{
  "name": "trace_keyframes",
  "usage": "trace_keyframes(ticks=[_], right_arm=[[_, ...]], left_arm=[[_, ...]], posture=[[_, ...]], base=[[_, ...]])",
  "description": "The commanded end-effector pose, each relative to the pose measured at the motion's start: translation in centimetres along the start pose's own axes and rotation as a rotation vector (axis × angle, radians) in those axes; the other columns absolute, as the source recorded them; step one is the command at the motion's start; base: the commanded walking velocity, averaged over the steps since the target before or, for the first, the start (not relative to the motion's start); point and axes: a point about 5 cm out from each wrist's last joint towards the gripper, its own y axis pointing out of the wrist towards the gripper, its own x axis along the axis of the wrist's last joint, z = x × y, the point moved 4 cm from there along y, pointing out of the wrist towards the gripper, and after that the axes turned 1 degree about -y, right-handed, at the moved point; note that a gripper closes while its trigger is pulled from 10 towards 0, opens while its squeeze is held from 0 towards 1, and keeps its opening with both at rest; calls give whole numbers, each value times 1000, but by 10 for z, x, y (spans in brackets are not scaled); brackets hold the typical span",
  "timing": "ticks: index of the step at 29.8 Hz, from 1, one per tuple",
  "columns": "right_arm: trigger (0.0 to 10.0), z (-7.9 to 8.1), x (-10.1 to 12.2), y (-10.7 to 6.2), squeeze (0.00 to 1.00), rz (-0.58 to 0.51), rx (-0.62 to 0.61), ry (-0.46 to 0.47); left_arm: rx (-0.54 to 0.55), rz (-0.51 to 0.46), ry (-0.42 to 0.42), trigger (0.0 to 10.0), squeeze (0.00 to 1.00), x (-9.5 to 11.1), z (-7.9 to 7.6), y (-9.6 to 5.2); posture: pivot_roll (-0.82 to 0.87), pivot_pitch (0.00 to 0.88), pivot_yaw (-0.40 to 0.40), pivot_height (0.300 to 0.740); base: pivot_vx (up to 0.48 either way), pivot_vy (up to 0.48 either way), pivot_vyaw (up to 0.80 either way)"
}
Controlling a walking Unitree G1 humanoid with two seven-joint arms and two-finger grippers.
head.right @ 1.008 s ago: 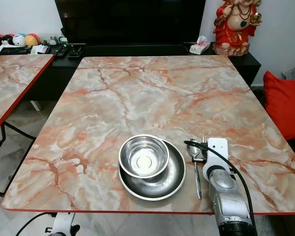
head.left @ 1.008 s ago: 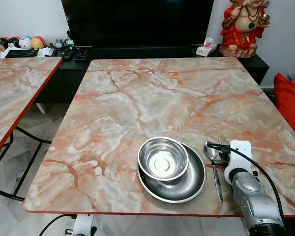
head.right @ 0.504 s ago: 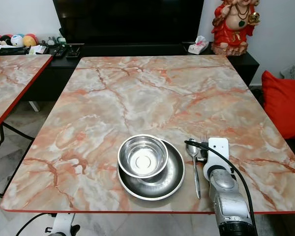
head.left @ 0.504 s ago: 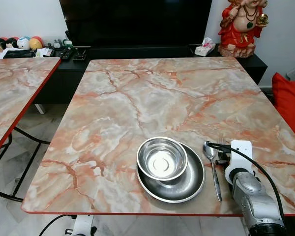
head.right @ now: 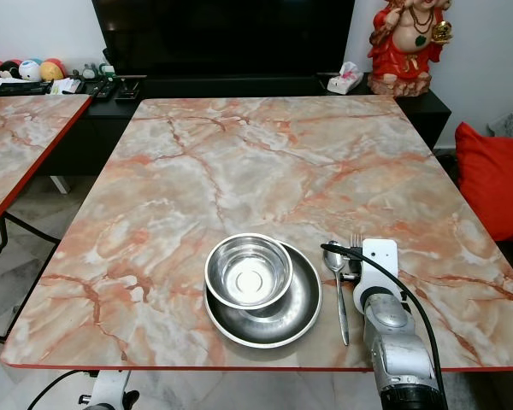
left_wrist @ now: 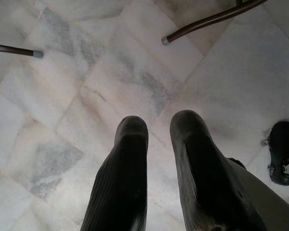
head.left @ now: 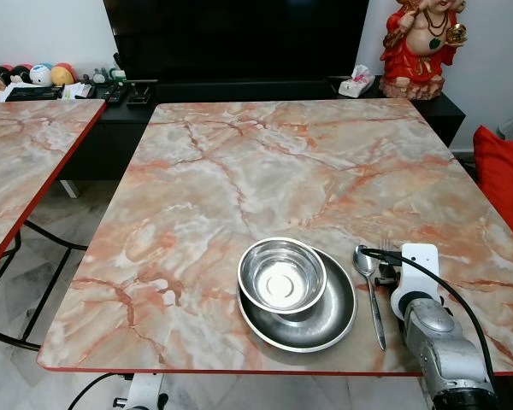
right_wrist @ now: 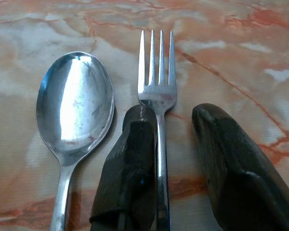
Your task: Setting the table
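Note:
A steel bowl (head.left: 282, 275) sits inside a steel plate (head.left: 328, 320) near the front edge of the marble table (head.left: 265, 162). Just right of the plate lies a spoon (head.left: 373, 295), with a fork (head.left: 385, 247) beside it. My right gripper (right_wrist: 173, 115) rests low over the fork (right_wrist: 157, 72), open. The fork's handle lies flat on the table between the fingers, against one finger (right_wrist: 132, 163) and clear of the other. The spoon (right_wrist: 74, 106) lies outside the fingers. My left gripper (left_wrist: 159, 127) hangs idle below the table, open, pointing at the tiled floor.
A second marble table (head.left: 26, 145) stands at the left with a gap of floor between. Behind are a black TV console (head.left: 239, 90), a tissue box (head.left: 357, 82) and a red statue (head.left: 419, 43). A red cushion (head.left: 506, 175) lies at the right. Table feet (left_wrist: 207, 21) rest on the floor.
The camera has shifted slightly. The bowl, plate, spoon, fork and both grippers stay where they were.

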Motion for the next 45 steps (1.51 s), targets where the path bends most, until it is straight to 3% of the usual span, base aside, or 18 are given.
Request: trace_keyframes(ticks=[1, 31, 45], right_arm=[[10000, -1, 8, 2, 0, -25, -11, 13], [10000, -1, -2, 0, 0, 34, 7, -7], [10000, 3, 7, 0, 0, 4, 27, 8]], left_arm=[[-5, 23, 8, 10000, 0, -5, -2, 0], [-4, 35, 8, 10000, 0, -8, 0, -1], [-3, 38, 11, 10000, 0, -9, 0, -1]], posture=[[9, 0, 27, 740], [9, 0, 30, 740], [7, 0, 30, 740]], base=[[0, 0, 0], [0, 0, 0], [0, 0, 0]])
